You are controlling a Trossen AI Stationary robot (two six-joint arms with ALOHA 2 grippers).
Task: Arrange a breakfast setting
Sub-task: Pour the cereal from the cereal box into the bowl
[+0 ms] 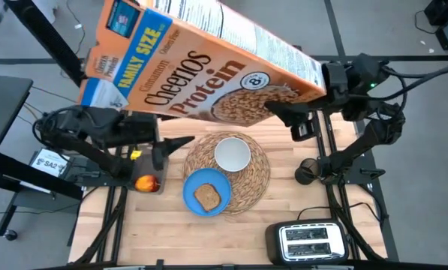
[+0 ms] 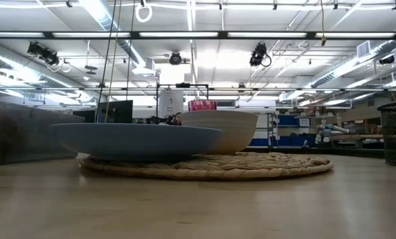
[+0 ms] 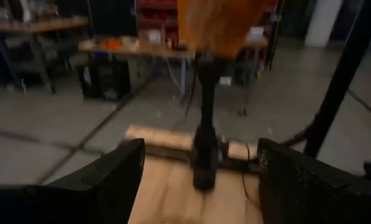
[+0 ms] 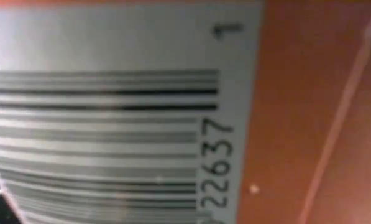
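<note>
The orange Cheerios box (image 1: 201, 64) is held high above the table's far side by my right gripper (image 1: 308, 97), which is shut on it. It fills the right wrist view with its barcode panel (image 4: 110, 124). The round straw placemat (image 1: 246, 180) lies at the table's middle, with the white bowl (image 1: 233, 154) on it. The blue plate (image 1: 197, 187) rests on the mat's near left edge and carries the toast slice (image 1: 207, 196). The red apple (image 1: 146, 182) lies to the left. My left gripper (image 1: 171, 150) is open and empty, left of the mat. The spoon is out of view. My right gripper holds the Cheerios box by its right-hand end (image 1: 314, 79), coming from the table's right. One dark finger (image 1: 284, 112) lies on the printed front face; the other is hidden behind the box. The box is lifted clear, lying lengthwise and slanted, its blue-labelled end toward the far left.
A black-and-silver toaster (image 1: 310, 241) stands at the near right corner. A dark mesh container (image 1: 308, 171) stands right of the mat. A red object (image 2: 202, 105) shows behind the bowl in the low view. Bare wood lies in front of the plate.
</note>
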